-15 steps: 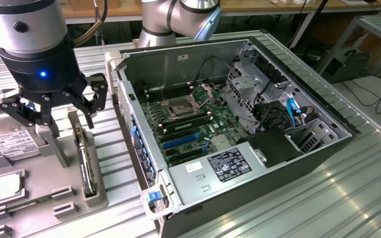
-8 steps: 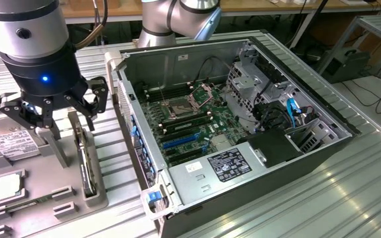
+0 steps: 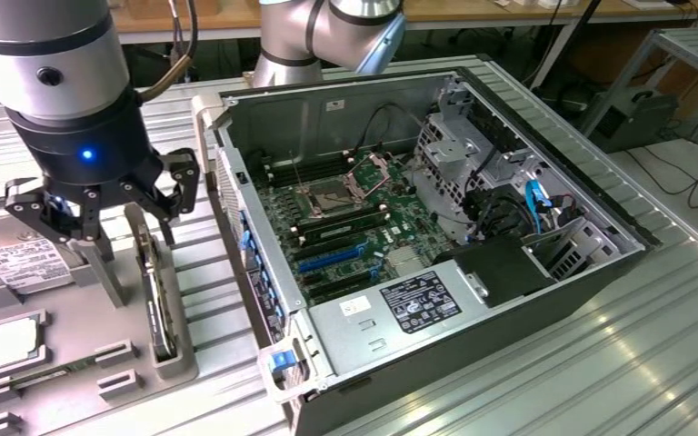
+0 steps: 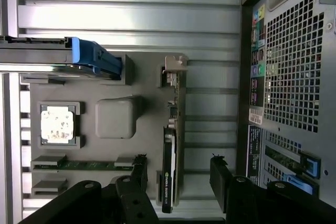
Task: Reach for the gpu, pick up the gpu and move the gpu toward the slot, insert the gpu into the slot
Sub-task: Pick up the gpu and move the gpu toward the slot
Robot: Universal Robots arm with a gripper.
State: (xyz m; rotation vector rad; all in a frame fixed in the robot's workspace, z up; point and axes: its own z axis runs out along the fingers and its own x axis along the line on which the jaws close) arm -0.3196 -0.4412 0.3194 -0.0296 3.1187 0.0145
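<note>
Gpu (image 3: 155,295) on edge in the grey tray (image 3: 83,381), pincer (image 3: 131,259) spread wide just above it, and nothing gripped!

Reach in hand: the wrist view has the card's thin top edge running between the two dark fingers (image 4: 137,174), clear of both but nearer one than the other, with the silvery bracket end away from them. To do this well, I'd judge: centre the card in the gap, keep the fingers parallel to its faces and descend straight, since a skewed approach could tip it in its holder. The blue slot (image 3: 328,261) sits on the board inside the open computer case (image 3: 543,127), well apart from the tray, toward the exterior view's right.
</note>
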